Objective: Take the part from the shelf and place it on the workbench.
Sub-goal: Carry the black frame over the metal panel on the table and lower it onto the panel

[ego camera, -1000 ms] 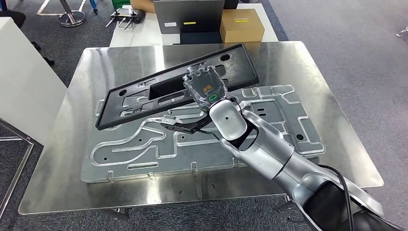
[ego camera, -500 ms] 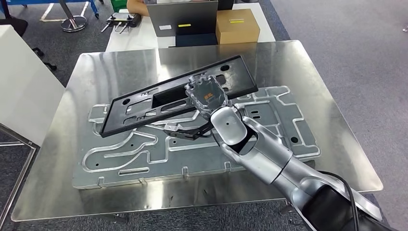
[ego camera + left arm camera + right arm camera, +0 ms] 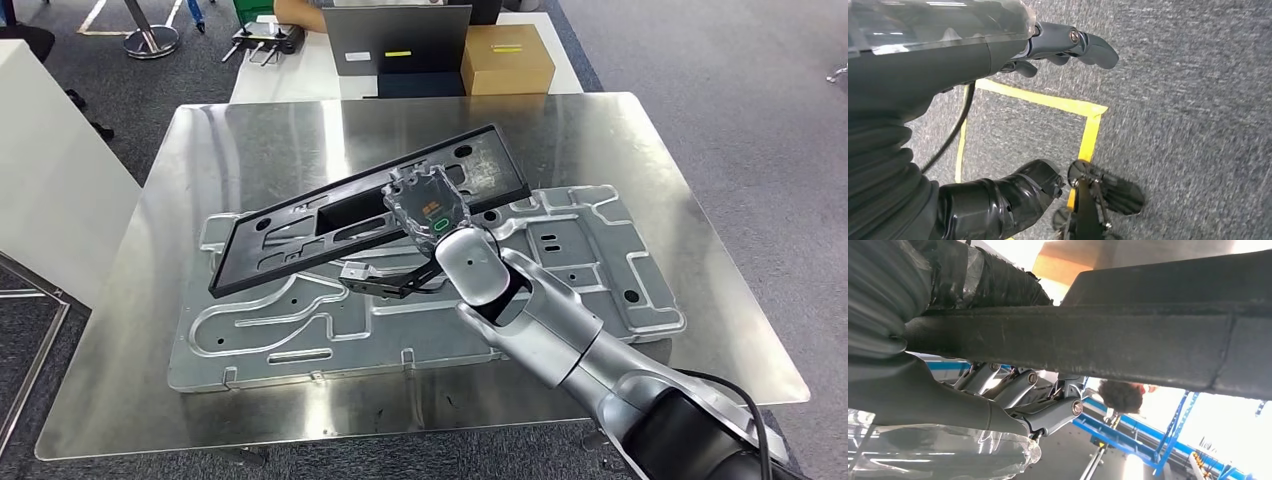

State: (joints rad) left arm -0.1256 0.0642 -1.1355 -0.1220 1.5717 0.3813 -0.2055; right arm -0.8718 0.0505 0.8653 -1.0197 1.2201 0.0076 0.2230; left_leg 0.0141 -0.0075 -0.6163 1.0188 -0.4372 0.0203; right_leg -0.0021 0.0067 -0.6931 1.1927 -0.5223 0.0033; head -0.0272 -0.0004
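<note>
Right now the right hand [image 3: 428, 200] is gripping the long black part [image 3: 370, 205] near its middle, on the edge closest to the robot, with the silver arm reaching in from the lower right. The part is lying slantwise over the workbench [image 3: 250, 130], its far end toward the cardboard box [image 3: 507, 58] and its near end toward the white panel [image 3: 50, 170] on the left. Beneath it a big grey stamped metal plate [image 3: 560, 290] is resting flat on the workbench; whether the part is touching that plate or sitting just above it, I cannot tell. A small dark bracket [image 3: 385, 277] is showing just under the hand, above the plate.

Seen from the right wrist, the fingers [image 3: 1048, 415] are curling around one side of the part's thick black edge [image 3: 1098, 340], with the taped thumb on the other side.

The left hand [image 3: 1063, 45] is hanging over grey carpet [image 3: 1188, 100] marked with yellow tape [image 3: 1088, 130]; its fingers are bending inward slightly and holding nothing, with a gap between fingers and thumb.

Beyond the workbench a second table is carrying the cardboard box and a dark laptop-like case [image 3: 395, 38].
</note>
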